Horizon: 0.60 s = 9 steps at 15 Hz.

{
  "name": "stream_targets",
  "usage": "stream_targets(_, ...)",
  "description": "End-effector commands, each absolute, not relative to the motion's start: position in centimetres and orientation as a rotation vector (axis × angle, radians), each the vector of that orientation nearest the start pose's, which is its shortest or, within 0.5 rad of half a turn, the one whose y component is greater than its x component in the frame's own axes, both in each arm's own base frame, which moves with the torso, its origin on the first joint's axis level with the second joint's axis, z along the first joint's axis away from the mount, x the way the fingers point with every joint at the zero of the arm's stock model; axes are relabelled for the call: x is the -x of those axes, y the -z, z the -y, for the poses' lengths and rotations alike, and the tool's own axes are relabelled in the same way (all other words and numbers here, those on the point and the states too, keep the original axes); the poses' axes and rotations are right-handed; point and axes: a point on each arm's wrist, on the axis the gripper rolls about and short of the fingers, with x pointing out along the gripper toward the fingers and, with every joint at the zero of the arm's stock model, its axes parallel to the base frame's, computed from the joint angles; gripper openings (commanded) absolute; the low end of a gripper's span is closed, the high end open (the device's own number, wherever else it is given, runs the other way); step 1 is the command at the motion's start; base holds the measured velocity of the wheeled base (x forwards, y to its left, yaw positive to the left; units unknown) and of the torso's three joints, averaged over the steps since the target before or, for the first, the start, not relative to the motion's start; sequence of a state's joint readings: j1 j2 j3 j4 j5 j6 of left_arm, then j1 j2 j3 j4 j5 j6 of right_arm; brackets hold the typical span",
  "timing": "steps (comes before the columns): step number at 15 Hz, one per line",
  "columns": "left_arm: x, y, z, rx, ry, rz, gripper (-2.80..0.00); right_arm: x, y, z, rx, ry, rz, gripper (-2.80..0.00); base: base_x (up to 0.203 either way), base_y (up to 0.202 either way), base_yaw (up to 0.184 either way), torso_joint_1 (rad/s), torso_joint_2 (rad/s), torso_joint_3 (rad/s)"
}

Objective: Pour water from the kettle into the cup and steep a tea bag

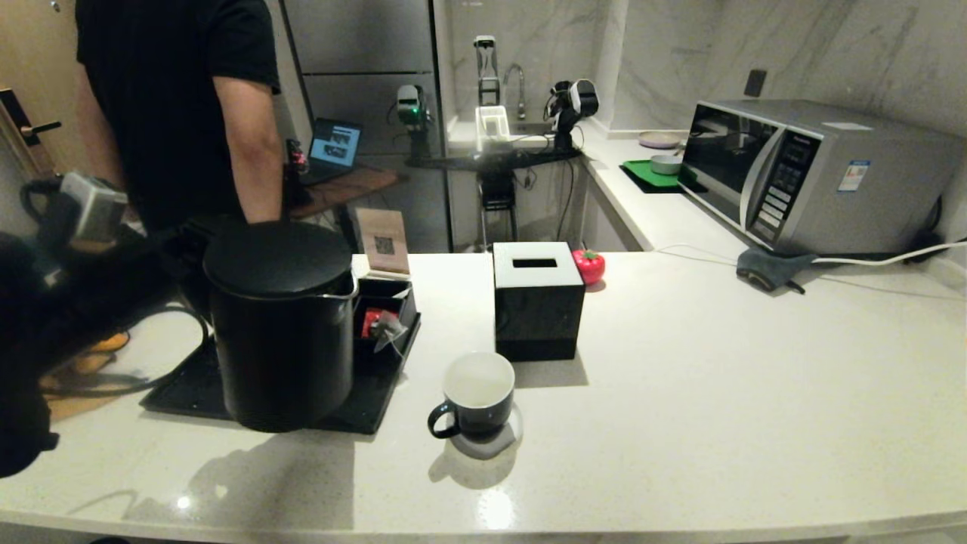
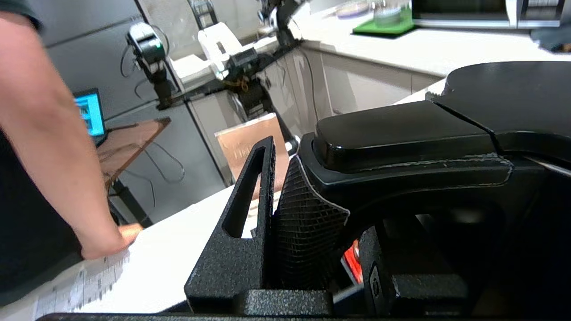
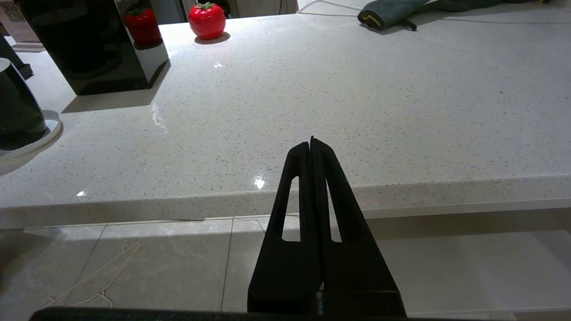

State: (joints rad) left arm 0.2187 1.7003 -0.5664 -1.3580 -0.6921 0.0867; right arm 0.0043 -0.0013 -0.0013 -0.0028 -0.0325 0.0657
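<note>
While the left gripper (image 2: 312, 223) clamps the kettle (image 1: 281, 325) handle (image 2: 401, 138), the kettle's base is up above the black tray's (image 1: 189, 389) front edge, with the cup (image 1: 477, 397) just beside. Keep it level, then tip slowly over the cup. Right gripper (image 3: 312, 147) rests clenched, empty, at the surface (image 1: 718, 363) edge.

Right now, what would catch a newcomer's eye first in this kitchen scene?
Probably the big black kettle held up above its tray at the counter's left, its handle gripped by the left gripper. Just right of it stands the small dark cup, white inside. Behind sit a black tissue box and a red tomato-shaped ornament.
</note>
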Motion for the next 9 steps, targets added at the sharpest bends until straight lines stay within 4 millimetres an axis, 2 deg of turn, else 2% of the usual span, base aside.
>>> stream_targets(1, -26.5, -19.8, -4.1, -0.211, 0.474, 0.226, -2.8, 2.3, -7.6, 0.1, -0.066, 0.027, 0.006, -2.8, 0.0, 0.0, 0.0, 0.0, 0.0, 0.0)
stream_targets(5, -26.3, -19.8, -3.2, -0.235, 0.494, 0.199, -2.8, 2.3, -7.6, 0.1, -0.066, 0.027, 0.005, -2.8, 0.0, 0.0, 0.0, 0.0, 0.0, 0.0)
stream_targets(9, -26.8, -19.6, -1.3, -0.228, 0.47, 0.19, -2.8, 2.3, -7.6, 0.1, -0.066, 0.027, 0.006, -2.8, 0.0, 0.0, 0.0, 0.0, 0.0, 0.0)
